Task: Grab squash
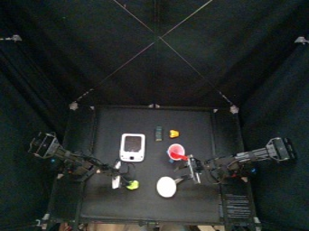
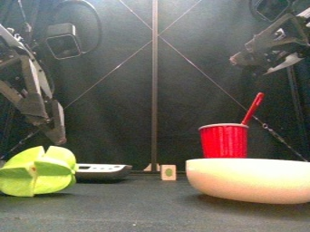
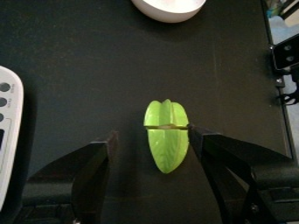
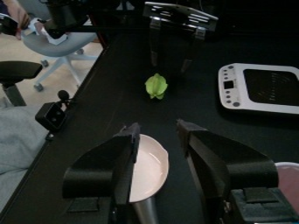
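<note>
From high above, the squash (image 1: 176,133) is a tiny yellow-orange lump on the far half of the table (image 1: 108,122), beyond the red cup (image 1: 176,152) and off to the side of the white device (image 1: 133,147); my left gripper (image 1: 111,171) sits at the near left over a yellow-green lump (image 1: 117,182), my right gripper (image 1: 193,168) at the near right beside the white bowl (image 1: 165,187), and neither is anywhere close to the squash. From table height, the green lump (image 2: 39,170) and the bowl (image 2: 248,178) loom in front, the cup (image 2: 223,140) stands behind with a red stick in it, and I cannot find the squash here; it is too small or hidden. Through my left wrist, my left jaws stand apart on either side of the green lump (image 3: 167,144), empty, gripping nothing; that is the wrong piece. Through my right wrist, my right jaws are spread wide over the bowl's rim (image 4: 152,171), holding nothing; the green lump (image 4: 156,85) and the device (image 4: 263,86) lie beyond, the squash out of sight. I judge the squash to be light, likely a smooth toy; so small a thing could skid or pop out of a pinch; I would come straight down and close across its middle, gently.
</note>
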Action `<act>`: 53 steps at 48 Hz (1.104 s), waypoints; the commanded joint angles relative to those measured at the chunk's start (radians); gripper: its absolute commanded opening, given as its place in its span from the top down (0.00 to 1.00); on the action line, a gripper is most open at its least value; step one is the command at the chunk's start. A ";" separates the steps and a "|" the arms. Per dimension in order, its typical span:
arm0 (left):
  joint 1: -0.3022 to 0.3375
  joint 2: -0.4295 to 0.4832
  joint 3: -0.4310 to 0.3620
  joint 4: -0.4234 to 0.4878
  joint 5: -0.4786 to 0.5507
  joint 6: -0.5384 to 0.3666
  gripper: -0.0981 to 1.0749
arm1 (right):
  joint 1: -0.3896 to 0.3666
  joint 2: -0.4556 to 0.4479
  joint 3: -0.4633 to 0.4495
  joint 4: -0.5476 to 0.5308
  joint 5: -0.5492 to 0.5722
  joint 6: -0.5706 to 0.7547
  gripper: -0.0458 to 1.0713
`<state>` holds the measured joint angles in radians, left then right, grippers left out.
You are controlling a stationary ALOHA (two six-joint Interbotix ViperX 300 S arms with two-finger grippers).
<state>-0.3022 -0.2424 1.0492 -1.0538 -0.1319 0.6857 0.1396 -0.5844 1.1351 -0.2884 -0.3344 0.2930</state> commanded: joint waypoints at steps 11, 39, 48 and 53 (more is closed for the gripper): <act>0.003 -0.029 -0.032 0.005 -0.078 0.002 0.09 | 0.000 -0.003 -0.011 0.012 -0.008 0.000 0.26; -0.012 -0.173 -0.114 0.120 -0.290 0.005 0.09 | -0.026 0.069 -0.041 0.028 -0.008 -0.003 0.26; -0.020 -0.187 -0.060 0.144 -0.350 0.002 0.09 | -0.032 0.135 -0.084 0.034 -0.006 0.002 0.26; -0.028 -0.187 -0.043 0.144 -0.359 0.002 0.09 | -0.029 0.183 -0.112 0.060 -0.002 0.006 0.26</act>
<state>-0.3252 -0.4280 1.0124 -0.9158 -0.4771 0.6872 0.1104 -0.4218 1.0630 -0.2500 -0.3329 0.2961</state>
